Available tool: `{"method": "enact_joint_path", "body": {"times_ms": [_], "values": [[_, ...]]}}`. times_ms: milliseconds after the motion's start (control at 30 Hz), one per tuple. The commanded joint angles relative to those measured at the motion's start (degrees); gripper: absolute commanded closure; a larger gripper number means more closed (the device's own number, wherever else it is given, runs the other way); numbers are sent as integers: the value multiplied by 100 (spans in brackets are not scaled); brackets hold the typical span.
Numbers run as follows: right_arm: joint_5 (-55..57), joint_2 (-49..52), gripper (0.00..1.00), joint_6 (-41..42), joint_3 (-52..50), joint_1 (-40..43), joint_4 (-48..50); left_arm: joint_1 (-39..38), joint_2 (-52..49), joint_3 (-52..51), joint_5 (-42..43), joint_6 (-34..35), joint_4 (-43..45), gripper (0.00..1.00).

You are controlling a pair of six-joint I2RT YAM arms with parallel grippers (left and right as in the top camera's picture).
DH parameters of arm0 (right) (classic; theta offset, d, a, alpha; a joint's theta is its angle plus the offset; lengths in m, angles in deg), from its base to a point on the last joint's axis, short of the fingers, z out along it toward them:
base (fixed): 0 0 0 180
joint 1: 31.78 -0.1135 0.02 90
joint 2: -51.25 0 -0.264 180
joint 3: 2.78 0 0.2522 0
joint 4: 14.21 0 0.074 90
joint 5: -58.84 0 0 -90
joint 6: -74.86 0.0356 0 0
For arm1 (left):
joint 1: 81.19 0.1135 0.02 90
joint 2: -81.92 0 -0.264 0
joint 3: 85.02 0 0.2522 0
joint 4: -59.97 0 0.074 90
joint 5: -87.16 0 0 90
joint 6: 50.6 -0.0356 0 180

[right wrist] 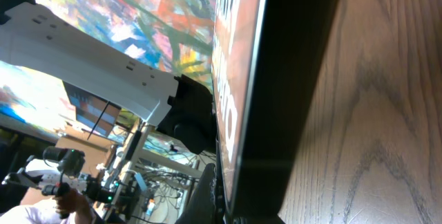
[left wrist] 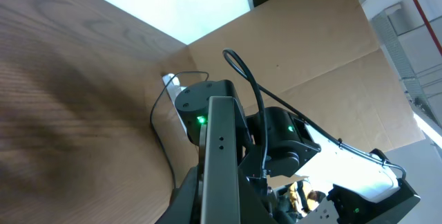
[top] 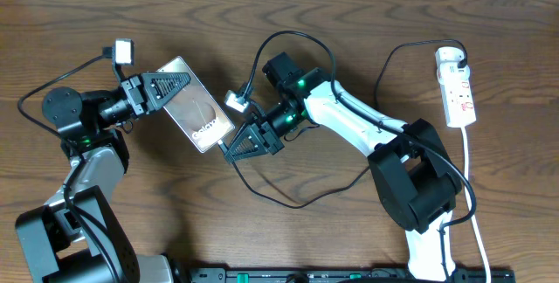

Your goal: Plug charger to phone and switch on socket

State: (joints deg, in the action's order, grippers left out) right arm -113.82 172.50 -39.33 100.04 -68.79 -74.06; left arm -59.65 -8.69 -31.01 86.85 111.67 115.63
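The phone (top: 199,108) is held slanted above the wooden table, bronze face up. My left gripper (top: 179,85) is shut on its upper-left end; in the left wrist view the phone's grey edge (left wrist: 219,155) runs between my fingers. My right gripper (top: 231,149) sits at the phone's lower-right end. The charger's thin black cable (top: 288,203) ends at its fingertips; the plug tip is hidden. The right wrist view shows the phone (right wrist: 276,79) very close, with one finger (right wrist: 224,196) beside its face. The white socket (top: 457,86) lies at the far right, away from both grippers.
The charger cable loops across the table between the right arm's base (top: 419,178) and the phone. A white cord (top: 470,169) runs from the socket toward the front edge. The left arm's base (top: 74,113) stands at the left.
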Motion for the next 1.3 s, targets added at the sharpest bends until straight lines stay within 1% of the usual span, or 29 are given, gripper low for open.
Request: {"method": "enact_joint_path", "body": {"times_ms": [0,200,300,400,833,1267], "values": [[-151,-15,99,59,-31,-52,28,-15,70,101,33,111,55,93],[-149,-15,99,68,-31,-52,57,-66,72,101,33,107,61,92],[-149,-15,99,313,-31,-52,184,-208,72,101,33,109,289,93],[-151,-15,99,343,-31,-48,219,-323,72,101,33,111,494,93],[-144,-15,99,339,-31,-2,157,-334,72,101,33,111,487,93],[177,-15,99,341,-31,232,-4,-334,72,101,35,111,487,93]]}}
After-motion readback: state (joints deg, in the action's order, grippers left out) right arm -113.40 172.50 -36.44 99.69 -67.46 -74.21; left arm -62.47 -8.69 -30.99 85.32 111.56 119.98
